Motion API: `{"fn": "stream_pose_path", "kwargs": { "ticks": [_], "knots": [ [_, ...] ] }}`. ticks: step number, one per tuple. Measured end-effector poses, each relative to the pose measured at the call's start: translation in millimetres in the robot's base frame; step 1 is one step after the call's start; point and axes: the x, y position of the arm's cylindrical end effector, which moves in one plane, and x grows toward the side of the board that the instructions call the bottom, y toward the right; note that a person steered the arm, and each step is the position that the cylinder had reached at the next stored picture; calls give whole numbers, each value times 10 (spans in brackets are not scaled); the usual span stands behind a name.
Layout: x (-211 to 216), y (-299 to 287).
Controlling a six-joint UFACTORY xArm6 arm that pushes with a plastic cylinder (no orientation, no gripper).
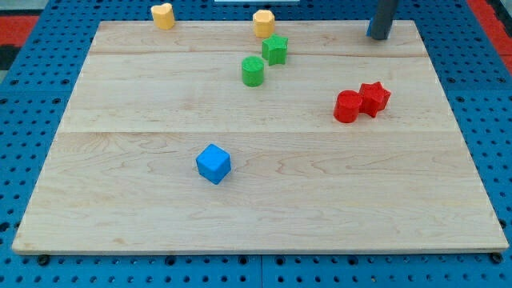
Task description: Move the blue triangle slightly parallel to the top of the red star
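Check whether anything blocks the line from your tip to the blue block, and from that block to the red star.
The red round block blocks the second line. My tip is at the view's top right; bare wooden board runs to the blue block. The red round block touches the red star on its left.

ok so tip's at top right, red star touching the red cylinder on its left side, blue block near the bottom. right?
One error: the red star touches the red cylinder on its right side, as the camera view shows. My tip at top right and the blue block stand.
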Motion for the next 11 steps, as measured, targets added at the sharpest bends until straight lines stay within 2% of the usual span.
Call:
{"fn": "stream_pose_path", "kwargs": {
  "ticks": [1, 2, 5, 8, 10, 11],
  "knots": [
    [216, 300],
    [47, 630],
    [-320, 406],
    [-385, 189],
    [-137, 190],
    [165, 145]
  ]
}}
